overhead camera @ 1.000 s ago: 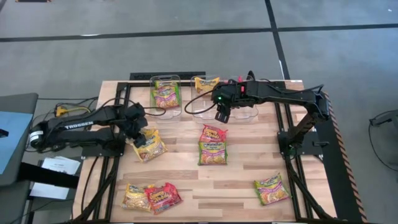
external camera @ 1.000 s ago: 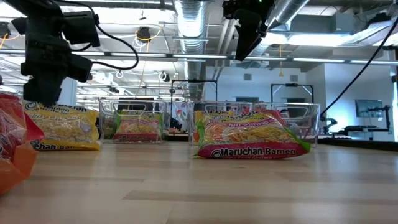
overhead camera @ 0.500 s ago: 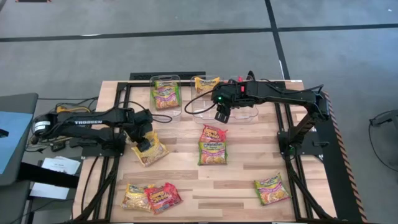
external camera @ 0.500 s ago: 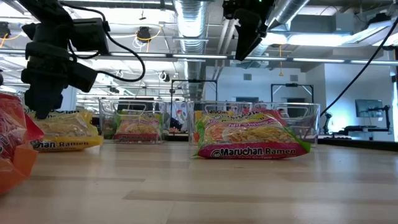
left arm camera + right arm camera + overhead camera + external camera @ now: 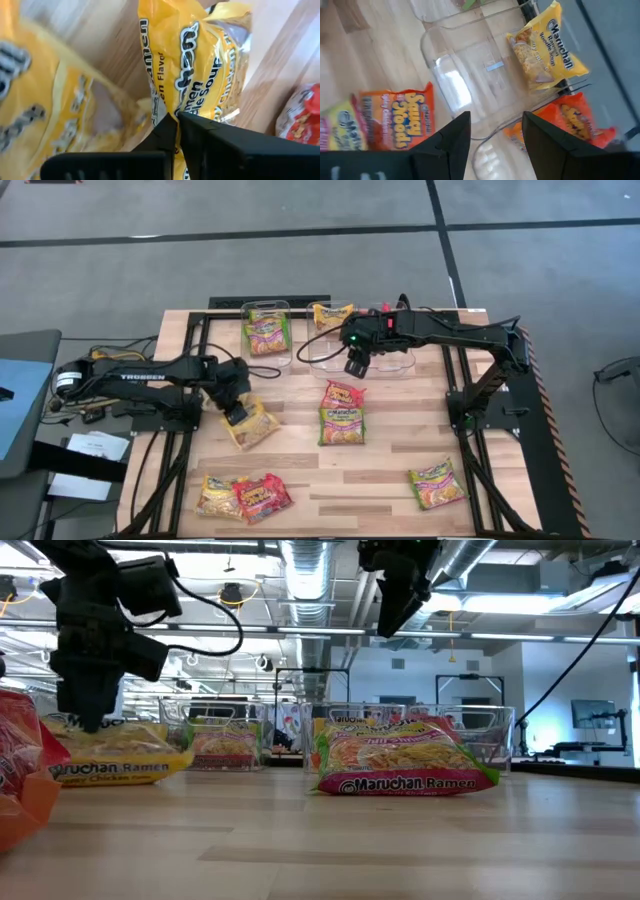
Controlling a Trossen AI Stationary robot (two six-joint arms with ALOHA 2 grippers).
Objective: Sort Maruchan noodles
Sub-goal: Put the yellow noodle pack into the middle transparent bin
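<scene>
My left gripper (image 5: pixel 237 413) is clenched on the edge of a yellow packet (image 5: pixel 250 423), the fingers (image 5: pixel 167 132) pinched tight on its wrapper (the wrist view shows the plastic bunched between them). That packet lies on the desk (image 5: pixel 390 465), left of the centre stack (image 5: pixel 342 413), which is a red-orange packet overlapping a green one. My right gripper (image 5: pixel 357 366) hangs released, jaws apart and grasping nothing, over the right clear bin (image 5: pixel 385 363), just behind the centre stack. The left clear bin (image 5: pixel 266 333) holds two packets that I can count. One yellow packet (image 5: pixel 331 315) and one orange packet (image 5: pixel 577 120) lie inside the right bin. Toward the front of the desk from the centre stack, I count a yellow and red pair (image 5: pixel 243 496) at left and one green packet (image 5: pixel 436 482) at right.
</scene>
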